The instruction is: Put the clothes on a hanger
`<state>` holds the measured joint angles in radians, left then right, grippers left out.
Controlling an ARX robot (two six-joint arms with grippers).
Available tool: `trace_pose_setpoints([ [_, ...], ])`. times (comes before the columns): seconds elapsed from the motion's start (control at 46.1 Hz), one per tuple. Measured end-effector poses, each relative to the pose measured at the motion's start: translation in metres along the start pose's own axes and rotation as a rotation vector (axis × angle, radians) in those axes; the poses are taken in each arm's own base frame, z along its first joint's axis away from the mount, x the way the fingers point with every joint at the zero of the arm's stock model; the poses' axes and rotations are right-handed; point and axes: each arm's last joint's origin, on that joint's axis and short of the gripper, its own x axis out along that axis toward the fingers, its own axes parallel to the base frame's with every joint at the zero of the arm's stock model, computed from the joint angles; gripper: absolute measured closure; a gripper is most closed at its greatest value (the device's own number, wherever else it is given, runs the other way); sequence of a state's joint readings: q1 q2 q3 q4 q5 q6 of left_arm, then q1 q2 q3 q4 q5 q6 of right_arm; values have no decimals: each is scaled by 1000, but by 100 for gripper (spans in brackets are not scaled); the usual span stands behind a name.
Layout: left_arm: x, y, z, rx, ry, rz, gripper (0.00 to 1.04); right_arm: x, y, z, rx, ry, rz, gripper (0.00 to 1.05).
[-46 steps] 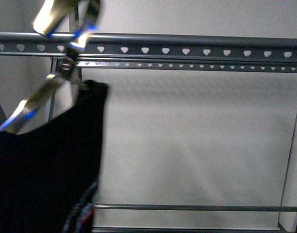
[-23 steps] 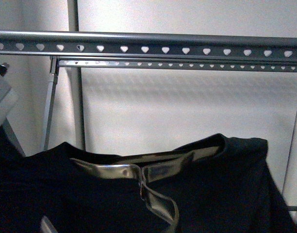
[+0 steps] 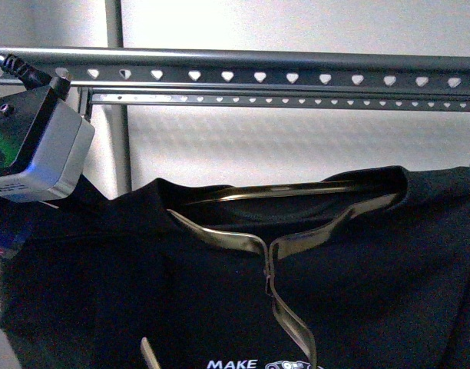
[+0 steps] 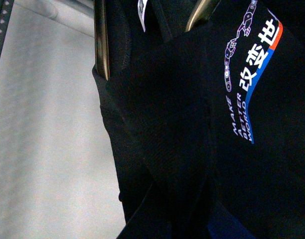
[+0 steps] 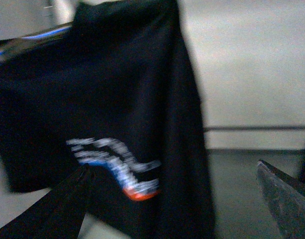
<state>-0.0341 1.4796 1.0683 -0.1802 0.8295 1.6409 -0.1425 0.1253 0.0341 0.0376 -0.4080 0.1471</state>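
Note:
The black T-shirt (image 3: 373, 261) fills the lower front view, with a metal hanger (image 3: 220, 234) lying in its neck opening, hook end pointing down. Its white, blue and orange print (image 4: 252, 74) shows in the left wrist view and, blurred, in the right wrist view (image 5: 117, 169). My left gripper (image 4: 177, 209) is shut on the shirt's fabric, its jaws buried in black cloth; its wrist housing (image 3: 35, 146) shows at the upper left of the front view. My right gripper (image 5: 172, 209) is open, its fingers (image 5: 287, 199) wide apart just before the shirt's lower hem, touching nothing.
A grey rack rail (image 3: 296, 77) with heart-shaped holes runs across the top, above the shirt, with a thinner rail (image 3: 296, 101) just below it. A vertical rack post (image 3: 116, 131) stands at the left. A low crossbar (image 5: 257, 128) and a pale wall lie behind.
The shirt and hanger have risen in the front view, so the print's top edge now shows. My left wrist housing has moved into view at the upper left.

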Motion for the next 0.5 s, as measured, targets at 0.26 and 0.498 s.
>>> trace_pose_setpoints([
  [0.26,0,0,-1,0,5,0,101,48,-47,75,-416,-24,426,7],
  [0.498,0,0,0,0,6,-1,101,106,-48,100,-1049,-29,609,7],
])
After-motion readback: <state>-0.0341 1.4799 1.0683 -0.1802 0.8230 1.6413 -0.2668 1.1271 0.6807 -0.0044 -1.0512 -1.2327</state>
